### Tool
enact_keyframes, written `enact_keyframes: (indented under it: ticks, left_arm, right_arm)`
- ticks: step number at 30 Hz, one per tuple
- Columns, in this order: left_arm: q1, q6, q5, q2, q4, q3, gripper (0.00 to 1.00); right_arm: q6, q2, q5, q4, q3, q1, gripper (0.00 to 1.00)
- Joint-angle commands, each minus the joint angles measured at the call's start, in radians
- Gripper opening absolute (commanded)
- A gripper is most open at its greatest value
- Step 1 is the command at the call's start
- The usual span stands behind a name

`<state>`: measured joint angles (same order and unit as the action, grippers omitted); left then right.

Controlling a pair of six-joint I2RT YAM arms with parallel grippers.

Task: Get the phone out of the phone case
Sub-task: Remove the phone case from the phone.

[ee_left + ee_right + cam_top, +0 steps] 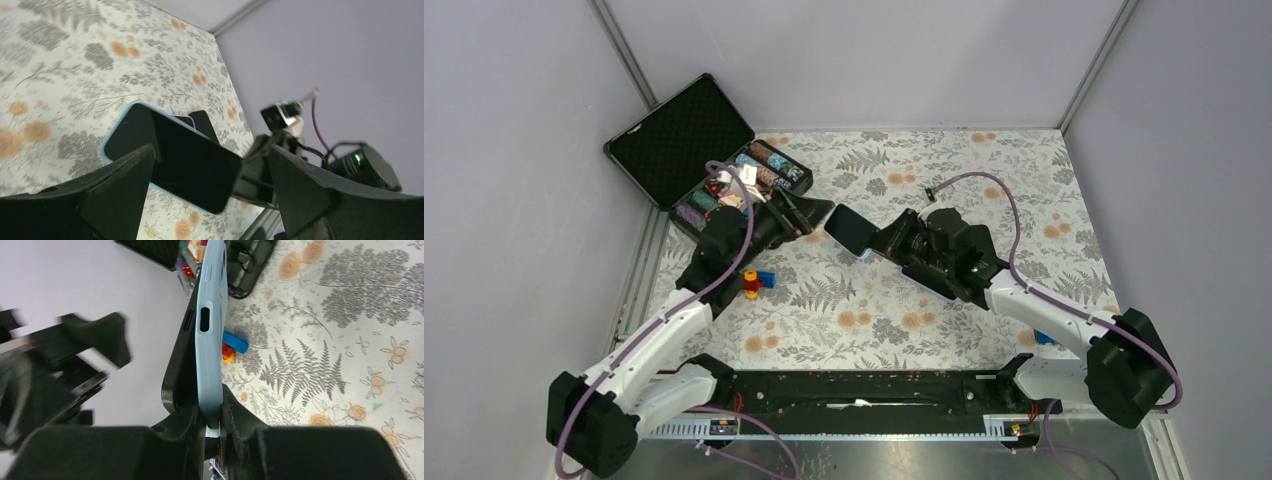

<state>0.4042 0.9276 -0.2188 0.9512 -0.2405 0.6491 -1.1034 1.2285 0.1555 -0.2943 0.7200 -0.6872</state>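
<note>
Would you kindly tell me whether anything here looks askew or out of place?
Yes: the black phone sits askew in its light blue case, one end lifted out, while the right tool pinches the case.

Top view: phone (849, 228) mid-frame, above the surface (984, 160), its right end in the right fingers (888, 240). Left fingers (812, 208) just left of it. Right wrist view: case (210, 340) right of phone, pinched at bottom. Box (679, 140) upper left; blocks (755, 282) lower left of phone.
</note>
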Motion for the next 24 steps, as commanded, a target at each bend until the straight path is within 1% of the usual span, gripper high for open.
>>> enact_keyframes:
  ticks: [1,3,4,6,9,13,17,21,22,24]
  left_arm:
    - [0.150,-0.300,0.170,0.020,0.073,0.142,0.82]
    - [0.180,-0.345,0.174,0.039,0.069,0.144,0.73]
    - [0.209,-0.379,0.167,0.062,0.088,0.159,0.63]
    - [0.239,-0.418,0.152,0.088,0.130,0.193,0.59]
    - [0.305,-0.516,0.139,0.125,0.193,0.246,0.58]
    - [0.392,-0.660,0.185,0.179,0.312,0.314,0.58]
    - [0.450,-0.703,0.306,0.235,0.407,0.355,0.58]
    - [0.490,-0.742,0.371,0.255,0.422,0.357,0.58]
    - [0.496,-0.751,0.391,0.262,0.431,0.360,0.56]
    - [0.512,-0.781,0.403,0.277,0.458,0.370,0.50]
  right_arm:
    - [-0.007,0.006,-0.044,0.030,0.097,0.006,0.00]
    - [-0.009,0.015,-0.042,0.055,0.106,0.006,0.00]
    - [-0.013,0.020,-0.041,0.065,0.104,0.006,0.00]
    - [-0.015,0.022,-0.039,0.062,0.101,0.006,0.00]
    - [-0.032,0.017,-0.046,0.033,0.083,0.005,0.00]
    - [-0.033,0.017,-0.044,0.033,0.082,0.005,0.00]
    - [-0.039,0.019,-0.033,0.031,0.078,0.005,0.00]
    - [-0.052,0.022,-0.023,0.017,0.067,0.005,0.00]
    - [-0.052,0.023,-0.021,0.016,0.069,0.006,0.00]
    - [-0.055,0.023,-0.019,0.013,0.068,0.005,0.00]
